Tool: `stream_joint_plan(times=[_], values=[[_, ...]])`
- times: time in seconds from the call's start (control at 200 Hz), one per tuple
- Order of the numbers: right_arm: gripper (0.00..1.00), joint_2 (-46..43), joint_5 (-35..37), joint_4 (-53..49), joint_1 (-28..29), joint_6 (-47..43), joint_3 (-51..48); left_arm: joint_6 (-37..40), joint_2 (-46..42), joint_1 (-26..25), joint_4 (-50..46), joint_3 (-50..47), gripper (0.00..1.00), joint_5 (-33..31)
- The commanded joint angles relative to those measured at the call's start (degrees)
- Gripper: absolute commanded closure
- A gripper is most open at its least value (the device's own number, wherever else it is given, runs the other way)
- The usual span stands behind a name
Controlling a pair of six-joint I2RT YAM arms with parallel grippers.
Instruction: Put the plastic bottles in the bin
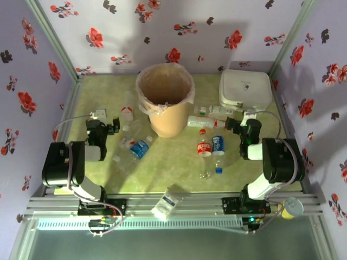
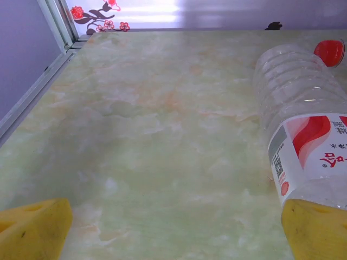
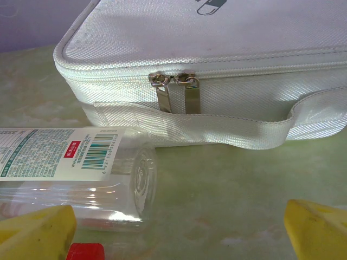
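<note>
top: bag-lined bin (image 1: 165, 103) far centre, inside showing bare liner; bottles (image 1: 204, 147) lie on table (image 1: 179, 173) around it; white case (image 1: 245, 89) far right | left wrist: left gripper (image 2: 173, 233) spread wide, empty; red-capped bottle (image 2: 301, 108) beside one finger | right wrist: right gripper (image 3: 179, 227) spread wide, empty; white-label bottle (image 3: 76, 168) lies just before the zipped-shut case

The tabletop (image 2: 135, 135) was a smooth, faintly glossy sheet with a marble pattern. The bottle (image 2: 295, 81) on it was clear ribbed plastic with a shiny printed label and a glossy red cap (image 2: 329, 51). The white case (image 3: 217, 38) was coarse woven cloth with a cloth strap (image 3: 217, 127) and bright metal zip pulls (image 3: 174, 92). From overhead the bin (image 1: 169, 122) seemed to be matt plastic, lined with thin, crinkled clear film (image 1: 145, 105).
</note>
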Motion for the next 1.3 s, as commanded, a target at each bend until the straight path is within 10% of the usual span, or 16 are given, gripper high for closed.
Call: stream_joint_plan(times=[0.0,0.815,1.295], values=[[0.01,-1.2,-0.4,0.7,0.0,0.6,-0.6,0.3,-1.1,0.4,-0.8,-0.2,0.00,0.6],[0.00,-2.2,4.9,-1.6,0.0,2.7,0.3,-0.8,-3.9,1.1,-4.1,0.7,0.00,-0.6],[0.04,-29.5,10.6,-84.5,1.5,16.3,27.1,-22.7,-28.3,1.7,-55.5,17.2,0.00,-9.7]])
